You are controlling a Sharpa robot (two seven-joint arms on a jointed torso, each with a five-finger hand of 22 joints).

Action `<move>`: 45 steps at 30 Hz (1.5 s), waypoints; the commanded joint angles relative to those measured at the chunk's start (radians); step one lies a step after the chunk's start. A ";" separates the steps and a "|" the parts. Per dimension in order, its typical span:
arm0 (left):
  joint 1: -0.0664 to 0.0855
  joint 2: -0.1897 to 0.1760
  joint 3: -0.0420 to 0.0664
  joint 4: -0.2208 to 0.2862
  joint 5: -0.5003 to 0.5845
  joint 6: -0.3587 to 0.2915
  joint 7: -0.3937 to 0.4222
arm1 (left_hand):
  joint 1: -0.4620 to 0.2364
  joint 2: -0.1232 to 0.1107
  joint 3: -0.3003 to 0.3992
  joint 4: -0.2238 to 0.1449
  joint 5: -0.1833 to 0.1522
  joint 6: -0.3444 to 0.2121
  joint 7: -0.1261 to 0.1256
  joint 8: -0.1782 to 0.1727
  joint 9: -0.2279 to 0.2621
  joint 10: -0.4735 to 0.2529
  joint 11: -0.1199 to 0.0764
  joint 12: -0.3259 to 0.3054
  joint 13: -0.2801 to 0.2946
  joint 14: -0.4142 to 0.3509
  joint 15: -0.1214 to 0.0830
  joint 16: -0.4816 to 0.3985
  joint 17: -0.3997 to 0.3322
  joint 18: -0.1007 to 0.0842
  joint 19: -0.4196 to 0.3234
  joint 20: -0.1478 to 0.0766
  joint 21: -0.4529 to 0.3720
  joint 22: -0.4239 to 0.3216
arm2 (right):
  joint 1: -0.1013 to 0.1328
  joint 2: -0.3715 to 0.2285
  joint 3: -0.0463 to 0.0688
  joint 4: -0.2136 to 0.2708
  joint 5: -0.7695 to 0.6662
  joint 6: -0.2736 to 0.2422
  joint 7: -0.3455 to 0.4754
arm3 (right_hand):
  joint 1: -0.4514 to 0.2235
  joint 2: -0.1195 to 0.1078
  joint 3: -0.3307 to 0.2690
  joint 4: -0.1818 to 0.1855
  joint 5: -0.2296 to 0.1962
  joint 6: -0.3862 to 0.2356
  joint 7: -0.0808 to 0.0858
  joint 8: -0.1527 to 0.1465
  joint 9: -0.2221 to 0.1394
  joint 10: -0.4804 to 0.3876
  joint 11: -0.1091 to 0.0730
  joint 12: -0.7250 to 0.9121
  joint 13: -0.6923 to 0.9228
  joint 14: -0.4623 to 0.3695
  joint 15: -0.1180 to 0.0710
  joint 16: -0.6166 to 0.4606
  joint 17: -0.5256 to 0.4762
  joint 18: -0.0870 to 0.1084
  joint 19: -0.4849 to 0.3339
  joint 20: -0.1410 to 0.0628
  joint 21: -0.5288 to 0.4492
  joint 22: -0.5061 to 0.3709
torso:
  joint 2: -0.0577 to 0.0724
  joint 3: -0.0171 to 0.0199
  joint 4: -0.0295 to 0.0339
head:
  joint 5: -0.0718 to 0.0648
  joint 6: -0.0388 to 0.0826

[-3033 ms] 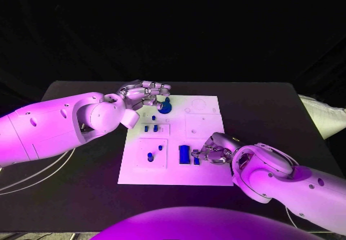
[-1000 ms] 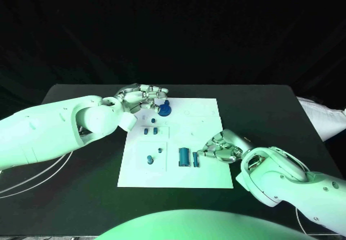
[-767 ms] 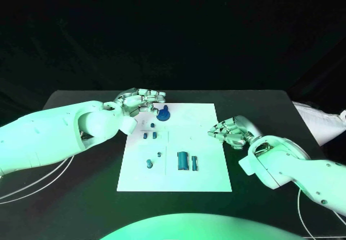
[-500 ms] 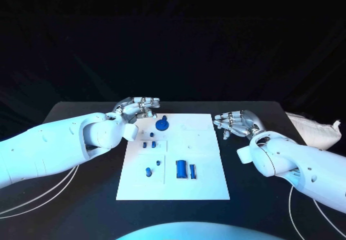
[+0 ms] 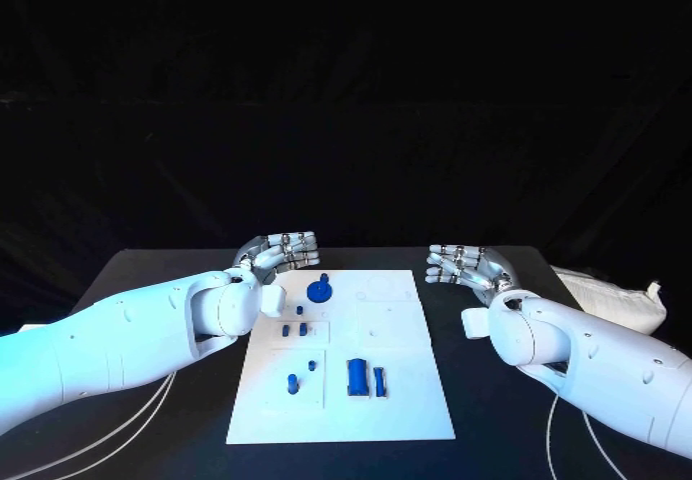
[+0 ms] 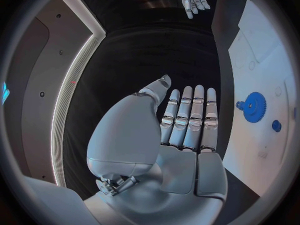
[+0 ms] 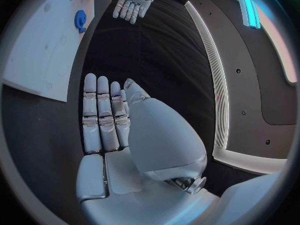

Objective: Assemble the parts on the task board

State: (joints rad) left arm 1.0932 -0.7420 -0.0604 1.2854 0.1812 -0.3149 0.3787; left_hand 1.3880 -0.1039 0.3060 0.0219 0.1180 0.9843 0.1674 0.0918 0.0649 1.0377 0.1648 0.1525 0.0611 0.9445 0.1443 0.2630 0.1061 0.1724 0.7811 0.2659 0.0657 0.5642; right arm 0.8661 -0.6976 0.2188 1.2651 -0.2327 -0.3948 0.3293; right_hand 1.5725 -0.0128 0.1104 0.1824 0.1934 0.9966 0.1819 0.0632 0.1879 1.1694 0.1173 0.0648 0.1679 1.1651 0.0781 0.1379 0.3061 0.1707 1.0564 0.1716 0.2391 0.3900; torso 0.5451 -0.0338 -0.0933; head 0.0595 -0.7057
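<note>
The white task board (image 5: 407,408) lies in the middle of the black table. A blue gear (image 5: 319,291) stands near its far edge, and small blue pegs (image 5: 294,329) sit just nearer. A blue peg (image 5: 293,382), a wide blue block (image 5: 356,375) and a thin blue bar (image 5: 379,380) lie closer to me. My left hand (image 5: 284,250) hovers off the board's far left corner, flat and holding nothing. My right hand (image 5: 462,263) hovers off the far right corner, likewise flat and holding nothing. The left wrist view shows the left hand (image 6: 181,120) beside the gear (image 6: 254,106).
A white bundle (image 5: 623,300) lies at the table's right edge. Pale cables (image 5: 123,437) run over the table's front left. In the right wrist view the right hand (image 7: 106,117) faces the board (image 7: 44,45) and the left hand (image 7: 134,0).
The left hand has let go of the gear and the right hand has left the thin blue bar; both have drawn back off the board and opened flat. The camera has tilted up.
</note>
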 commanded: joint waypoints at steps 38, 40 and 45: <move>-0.043 -0.038 0.060 0.285 -0.181 -0.455 0.141 | -1.145 0.104 -0.306 -0.022 -0.118 -0.810 -0.167 -0.092 -0.065 -0.854 -0.165 -0.152 -0.061 -0.774 -0.144 -0.263 -0.106 -0.172 -0.640 -0.266 -0.066 -0.476 | 0.184 -0.082 -0.219 0.305 0.233 -0.375 0.191 | -1.303 0.013 -0.110 -0.182 -0.193 -0.824 -0.182 -0.063 -0.188 -0.966 -0.117 -0.065 -0.168 -0.959 -0.078 -0.138 -0.306 -0.171 -0.869 -0.172 -0.239 -0.390 | -0.001 0.0338 0.0933 | -0.060 0.106; -0.043 -0.038 0.060 0.285 -0.181 -0.455 0.141 | -1.164 0.104 -0.306 -0.022 -0.118 -0.824 -0.167 -0.092 -0.065 -0.868 -0.165 -0.152 -0.061 -0.787 -0.144 -0.263 -0.106 -0.172 -0.651 -0.266 -0.066 -0.483 | 0.184 -0.082 -0.219 0.305 0.233 -0.375 0.191 | -1.324 0.013 -0.110 -0.182 -0.193 -0.837 -0.182 -0.063 -0.188 -0.982 -0.117 -0.065 -0.168 -0.975 -0.078 -0.138 -0.306 -0.171 -0.883 -0.172 -0.239 -0.390 | -0.001 0.0338 0.0933 | -0.060 0.106; -0.043 -0.038 0.060 0.285 -0.181 -0.455 0.141 | -1.208 0.104 -0.306 -0.022 -0.118 -0.855 -0.167 -0.092 -0.065 -0.902 -0.165 -0.152 -0.061 -0.818 -0.144 -0.263 -0.106 -0.172 -0.677 -0.266 -0.066 -0.564 | 0.184 -0.082 -0.219 0.305 0.233 -0.375 0.191 | -1.373 0.013 -0.110 -0.182 -0.193 -0.869 -0.182 -0.063 -0.188 -1.019 -0.117 -0.065 -0.168 -1.013 -0.078 -0.138 -0.306 -0.171 -0.918 -0.172 -0.239 -0.390 | -0.001 0.0338 0.0933 | -0.060 0.106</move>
State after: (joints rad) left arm 1.0500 -0.7808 -0.0011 1.5672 0.0162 -0.7576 0.4974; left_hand 0.2435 -0.0001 0.0165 -0.0002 0.0067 0.1742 0.0010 0.0067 0.0010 0.1834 0.0003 0.0057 0.0012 0.1700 0.0001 0.0066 0.0013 0.0224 0.1425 0.0035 0.0061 0.0744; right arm 1.0497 -0.7802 -0.0001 1.5680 -0.0017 -0.7638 0.4995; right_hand 0.2703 0.0001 0.0030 0.0067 0.0051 0.1728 0.0015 0.0033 0.0021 0.2041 -0.0002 0.0066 0.0012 0.2072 -0.0004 0.0039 0.0044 0.0213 0.1885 0.0015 0.0077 0.0145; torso 0.5442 0.0001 0.0000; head 0.0000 -0.6000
